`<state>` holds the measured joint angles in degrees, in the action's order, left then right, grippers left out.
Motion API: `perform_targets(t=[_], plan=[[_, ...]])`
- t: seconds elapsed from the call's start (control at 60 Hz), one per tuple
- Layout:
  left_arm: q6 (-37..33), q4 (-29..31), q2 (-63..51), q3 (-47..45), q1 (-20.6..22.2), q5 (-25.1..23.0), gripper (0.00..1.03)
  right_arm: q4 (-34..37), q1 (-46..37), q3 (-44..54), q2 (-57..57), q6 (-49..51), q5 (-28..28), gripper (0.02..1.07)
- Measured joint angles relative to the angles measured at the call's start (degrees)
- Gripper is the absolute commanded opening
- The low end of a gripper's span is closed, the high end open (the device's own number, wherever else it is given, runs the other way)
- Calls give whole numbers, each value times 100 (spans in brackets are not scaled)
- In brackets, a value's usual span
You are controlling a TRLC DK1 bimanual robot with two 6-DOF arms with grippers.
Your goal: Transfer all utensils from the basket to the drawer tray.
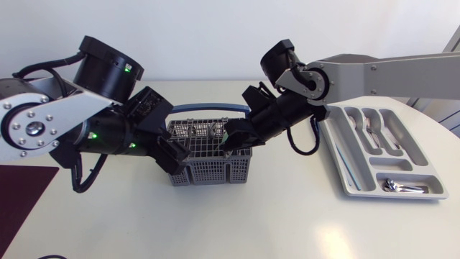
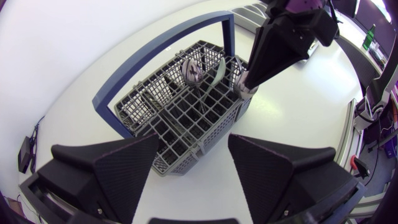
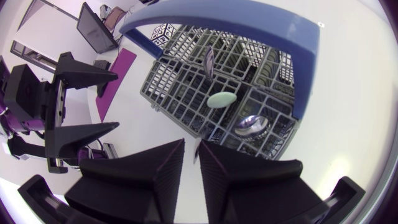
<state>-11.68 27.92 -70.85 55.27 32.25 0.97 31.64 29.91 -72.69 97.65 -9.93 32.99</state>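
Observation:
The grey mesh basket (image 1: 208,164) with a blue handle (image 1: 208,108) stands mid-table. It holds a metal spoon (image 3: 252,124), a pale green utensil (image 3: 221,99) and another metal piece (image 3: 208,61). My right gripper (image 1: 231,138) hovers just above the basket's right side, its fingers (image 3: 149,171) drawn together to a thin slit; I cannot see whether anything is pinched between them. My left gripper (image 1: 171,155) hovers open at the basket's left corner (image 2: 186,146), fingers (image 2: 118,168) wide apart. The grey drawer tray (image 1: 345,169) lies at the right.
The tray has forks (image 1: 370,129) in a long slot and spoons (image 1: 402,187) in its front slot. A dark purple mat (image 1: 21,198) lies at the table's left edge. Bare tabletop stretches between basket and tray.

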Motion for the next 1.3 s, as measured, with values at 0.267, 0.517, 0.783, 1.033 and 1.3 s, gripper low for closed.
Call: perform_targets(t=[0.267,0.517,0.783,1.033,1.3], plan=[[-17,0,0,-7,0,2,78,24,-2,-205,4,4,-2,8],[-17,-2,0,-28,7,2,78,247,44,-485,4,94,-201,8],[-22,-15,0,-70,7,0,78,291,149,-472,2,251,-490,48],[-37,-44,0,-92,7,2,78,328,149,-385,-138,267,-616,48],[-37,-46,11,-96,22,2,78,378,111,-114,-271,267,-730,47]])
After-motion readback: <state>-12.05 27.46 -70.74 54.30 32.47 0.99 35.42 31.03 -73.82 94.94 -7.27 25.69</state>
